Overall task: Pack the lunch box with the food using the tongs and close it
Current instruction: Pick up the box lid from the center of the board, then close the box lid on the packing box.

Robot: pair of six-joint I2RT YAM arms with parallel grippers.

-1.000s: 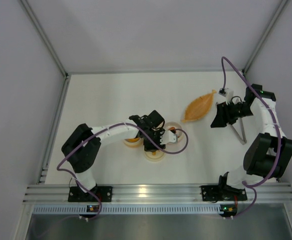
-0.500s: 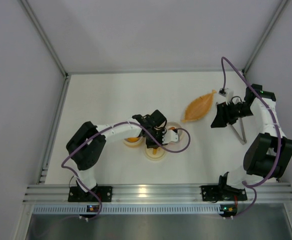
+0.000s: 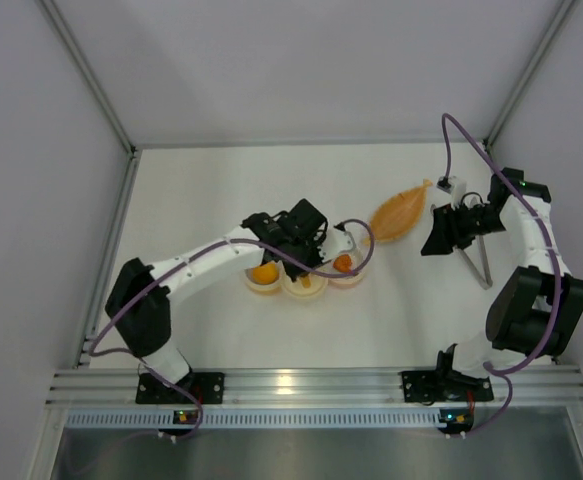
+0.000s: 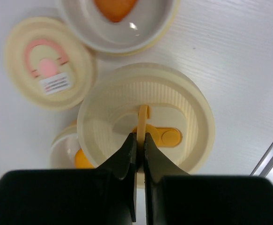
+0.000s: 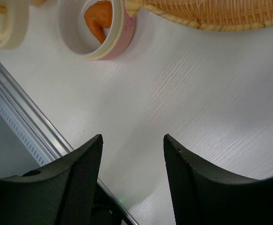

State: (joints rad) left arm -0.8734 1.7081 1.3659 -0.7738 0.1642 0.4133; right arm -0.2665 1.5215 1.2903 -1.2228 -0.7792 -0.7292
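**Left wrist view.** The left gripper (image 4: 140, 140) has its jaws pressed together on the thin upright tab of the orange-marked lid (image 4: 173, 101), pinching it. The lid fills mid-frame. Its lower-left edge hides part of the yellow-orange tub (image 4: 61, 150), where the orange ball (image 4: 82, 160) shows. The pink-marked lid (image 4: 49, 70) lies flat at upper left. At the top edge, the pink tub (image 4: 148, 35) holds the orange wedge (image 4: 115, 8).

**Right wrist view.** The right gripper (image 5: 132, 140) has its jaws spread over bare table (image 5: 197, 93), with nothing between them. The pink tub and wedge sit at upper left, and the leaf-shaped dish (image 5: 211, 11) runs along the top edge.

**Top view.** Both tubs stand open at centre. The tongs (image 3: 479, 268) lie on the table at the right of the frame, their middle hidden under the right arm.
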